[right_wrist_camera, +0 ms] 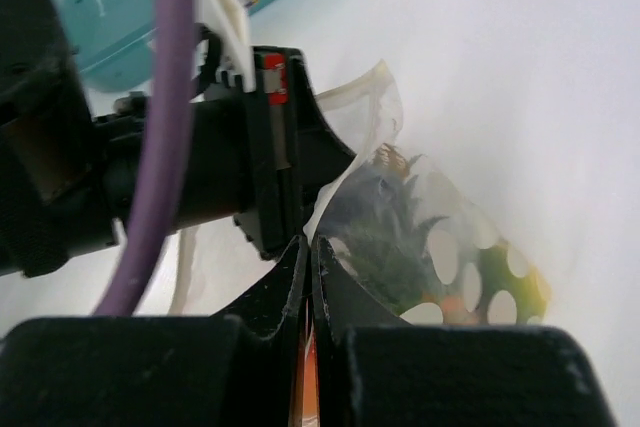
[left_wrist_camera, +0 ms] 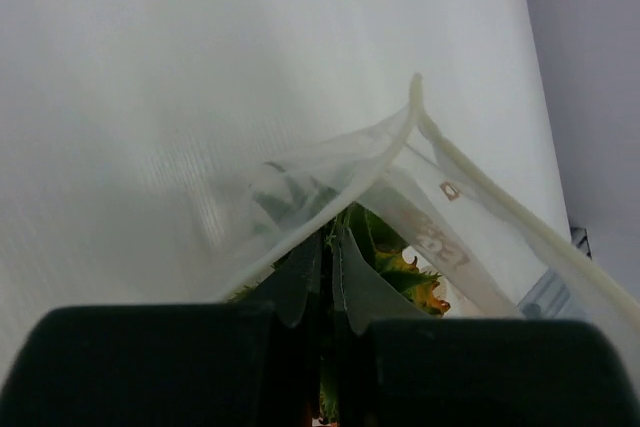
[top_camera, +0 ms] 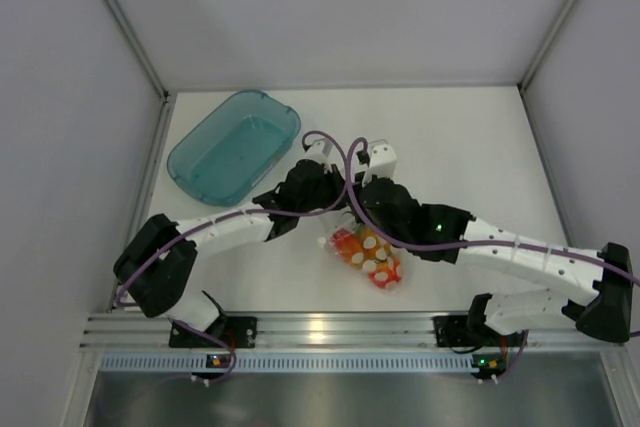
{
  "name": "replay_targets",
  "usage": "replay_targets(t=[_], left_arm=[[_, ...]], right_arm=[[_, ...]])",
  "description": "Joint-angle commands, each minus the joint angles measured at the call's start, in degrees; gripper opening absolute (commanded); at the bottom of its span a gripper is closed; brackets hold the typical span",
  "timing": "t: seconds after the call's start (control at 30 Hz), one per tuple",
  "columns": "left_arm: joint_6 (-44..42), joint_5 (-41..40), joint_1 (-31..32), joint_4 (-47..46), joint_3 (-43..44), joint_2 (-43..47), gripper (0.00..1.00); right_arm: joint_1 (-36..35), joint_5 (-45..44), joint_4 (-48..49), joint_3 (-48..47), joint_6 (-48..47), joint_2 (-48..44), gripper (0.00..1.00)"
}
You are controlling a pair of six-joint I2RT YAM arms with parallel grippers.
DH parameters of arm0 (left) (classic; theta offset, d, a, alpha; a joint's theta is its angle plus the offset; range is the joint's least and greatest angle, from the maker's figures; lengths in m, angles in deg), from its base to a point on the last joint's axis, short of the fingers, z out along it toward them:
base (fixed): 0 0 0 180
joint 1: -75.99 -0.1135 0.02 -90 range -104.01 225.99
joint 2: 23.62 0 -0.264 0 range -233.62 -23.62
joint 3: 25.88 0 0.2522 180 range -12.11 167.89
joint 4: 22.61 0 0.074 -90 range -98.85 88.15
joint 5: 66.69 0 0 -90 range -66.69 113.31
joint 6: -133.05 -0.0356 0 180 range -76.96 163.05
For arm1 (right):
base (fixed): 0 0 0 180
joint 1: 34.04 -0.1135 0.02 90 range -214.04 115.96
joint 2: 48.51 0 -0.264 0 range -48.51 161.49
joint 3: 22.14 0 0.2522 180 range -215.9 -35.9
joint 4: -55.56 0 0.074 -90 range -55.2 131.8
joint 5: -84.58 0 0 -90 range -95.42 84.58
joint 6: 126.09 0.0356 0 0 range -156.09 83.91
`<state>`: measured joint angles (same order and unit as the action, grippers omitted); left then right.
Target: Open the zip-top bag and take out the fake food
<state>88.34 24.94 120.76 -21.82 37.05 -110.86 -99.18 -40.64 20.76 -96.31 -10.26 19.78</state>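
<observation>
Clear plastic of the zip-top bag [left_wrist_camera: 300,182] is pinched in both claws. The left claw [left_wrist_camera: 325,252] is closed on one lip and the right claw [right_wrist_camera: 308,252] on the other, and the mouth is parted. The overhead view shows the orange fake food [top_camera: 368,255] inside, mid-surface [top_camera: 480,137]. Both wrist views show green leaves.

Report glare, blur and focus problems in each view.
Top external: evenly lit and sharp, with a glare spot on the aluminium rail; the zip-top bag reads clearly. Left wrist: the left end effector is dark and soft, the bag's zip edge sharper. Right wrist: the purple cable and right end effector are blurred foreground shapes.
</observation>
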Motion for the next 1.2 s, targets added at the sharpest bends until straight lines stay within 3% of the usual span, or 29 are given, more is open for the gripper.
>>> replay_targets(t=[0.0, 0.47, 0.83, 1.17], left_arm=[[-0.9, 1.6, 0.4, -5.8, -0.7, 5.2, 0.0], [-3.6, 5.3, 0.5, -7.6, -4.5, 18.6, 0.0], [-9.0, -8.1, 0.5, -7.4, -1.1, 13.9, 0.0], [-5.5, -2.4, 0.6, -7.4, -0.3, 16.9, 0.0]], right_arm=[[-1.3, -6.9, -0.7, -1.6, 1.1, 0.0, 0.0], [-1.5, -14.2, -13.5, -13.0, 4.3, 10.4, 0.0], [-6.9, -14.0, -14.7, -16.6, 2.7, 11.2, 0.0], [-3.1, -20.1, -16.9, -14.1, 8.1, 13.9, 0.0]])
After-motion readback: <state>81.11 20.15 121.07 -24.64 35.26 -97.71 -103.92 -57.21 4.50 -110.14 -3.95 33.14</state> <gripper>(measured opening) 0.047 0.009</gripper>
